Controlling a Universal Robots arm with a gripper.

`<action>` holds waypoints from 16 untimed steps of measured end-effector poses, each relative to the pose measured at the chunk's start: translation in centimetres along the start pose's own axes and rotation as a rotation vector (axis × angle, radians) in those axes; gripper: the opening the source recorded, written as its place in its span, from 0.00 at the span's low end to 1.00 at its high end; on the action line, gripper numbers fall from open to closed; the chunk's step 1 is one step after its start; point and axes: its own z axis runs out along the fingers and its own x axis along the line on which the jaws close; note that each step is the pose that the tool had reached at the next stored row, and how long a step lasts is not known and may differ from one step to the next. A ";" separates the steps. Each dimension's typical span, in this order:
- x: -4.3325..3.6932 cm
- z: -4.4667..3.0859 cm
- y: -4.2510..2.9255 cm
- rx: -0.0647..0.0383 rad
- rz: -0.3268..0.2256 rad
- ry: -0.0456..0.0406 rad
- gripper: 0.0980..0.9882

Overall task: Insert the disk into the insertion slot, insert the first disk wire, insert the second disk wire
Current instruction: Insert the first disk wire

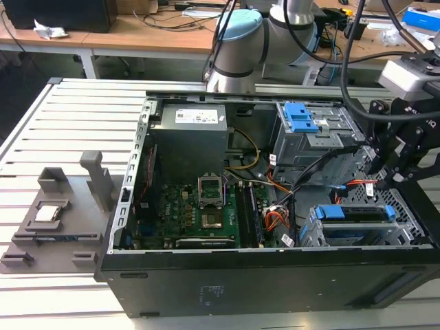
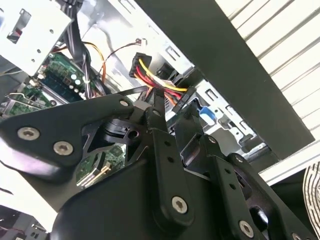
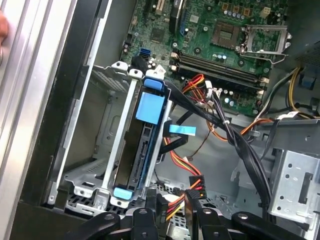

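The disk (image 1: 357, 214) in its blue carrier lies seated in the insertion slot (image 1: 317, 232) of the low silver cage at the exterior view's right. In the first wrist view the disk (image 3: 144, 150) lies lengthwise between the cage rails (image 3: 118, 130). My gripper (image 1: 386, 177) hangs over the far end of that cage. Between its black fingers (image 3: 145, 216) sits a black connector (image 3: 194, 199) on a red, yellow and black disk wire (image 2: 162, 80), and the gripper (image 3: 175, 206) is only part open around it. A thinner black cable with a light blue end (image 3: 182, 129) lies loose beside the disk.
A taller grey cage with a blue latch (image 1: 301, 118) stands behind the low cage. The motherboard (image 1: 199, 213) and power supply (image 1: 189, 134) take up the case's other half. Loose cable bundles (image 3: 235, 135) cross between the cages. A grey fixture (image 1: 55, 213) sits on the slatted table outside.
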 end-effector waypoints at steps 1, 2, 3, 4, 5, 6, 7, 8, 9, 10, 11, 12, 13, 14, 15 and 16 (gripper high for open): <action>-0.02 0.06 -0.12 -0.002 0.000 0.0074 0.30; -0.04 0.10 -0.22 -0.004 0.000 0.0135 0.30; -0.06 0.18 -0.36 -0.005 0.000 0.0205 0.30; -0.07 0.33 -0.47 -0.007 0.001 0.0268 0.30; -0.07 0.47 -0.48 -0.007 0.001 0.0274 0.30; -0.07 0.51 -0.48 -0.008 0.001 0.0278 0.30; -0.07 0.51 -0.49 -0.008 0.001 0.0285 0.30; -0.07 0.51 -0.49 -0.008 0.001 0.0286 0.30; -0.07 0.52 -0.49 -0.008 0.001 0.0284 0.30; -0.07 0.52 -0.49 -0.008 0.001 0.0285 0.30; -0.07 0.52 -0.49 -0.008 0.001 0.0286 0.28; -0.07 0.52 -0.49 -0.008 0.001 0.0288 0.21; -0.07 0.51 -0.48 -0.008 0.001 0.0292 0.13; -0.07 0.52 -0.48 -0.008 0.001 0.0290 0.09; -0.07 0.52 -0.49 -0.008 0.001 0.0288 0.09; -0.07 0.52 -0.49 -0.008 0.001 0.0289 0.09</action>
